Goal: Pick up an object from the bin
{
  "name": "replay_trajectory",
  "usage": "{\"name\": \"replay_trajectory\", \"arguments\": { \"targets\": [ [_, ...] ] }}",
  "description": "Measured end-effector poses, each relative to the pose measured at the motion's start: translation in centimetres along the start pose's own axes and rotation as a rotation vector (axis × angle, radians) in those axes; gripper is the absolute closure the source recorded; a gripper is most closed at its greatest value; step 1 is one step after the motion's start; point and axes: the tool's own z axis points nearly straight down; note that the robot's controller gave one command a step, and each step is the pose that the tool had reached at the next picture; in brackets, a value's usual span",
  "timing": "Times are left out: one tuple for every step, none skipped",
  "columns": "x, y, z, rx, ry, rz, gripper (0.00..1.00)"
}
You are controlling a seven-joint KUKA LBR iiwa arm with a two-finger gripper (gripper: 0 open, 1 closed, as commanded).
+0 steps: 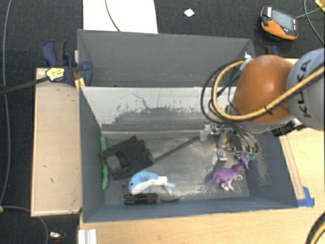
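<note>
You've got the gripper (220, 161) hanging just above the purple toy dinosaur (229, 175), one finger above its left part and the other at its upper-right end as the camera sees it. The dino lies on the floor of the bin (162, 60), close to the wall on the side the arm comes in from. That's the thing nearest the gripper by a long way.

Key relation: the dino's long axis runs approx. from lower left to upper right, w/ a purple bit sticking up at the upper-right end. The gripper spans the dino along that axis, not nearer the body's left half. In my view you'd want the jaws set across the body, not along it.

The gripper looks apart, though cables and the orange wrist cover (264, 88) crowd that spot.

Everything else is well left of the dino, so no clutter prob: a blue-and-white toy (147, 182), a thin black bar (141, 199) just below that, a black bulky thing (127, 157) further left, and a green strip (103, 162) beyond it.
</note>
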Motion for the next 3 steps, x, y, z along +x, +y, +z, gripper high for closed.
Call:
{"name": "replay_trajectory", "arguments": {
  "targets": [
    [-0.2,0.0,-0.4,0.0,-0.009,0.0,0.0],
    [-5.0,2.6,12.1,-0.001,-0.006,0.065,0.0],
    [-6.5,6.2,6.3,0.003,-0.025,-0.363,0.0]
  ]
}}
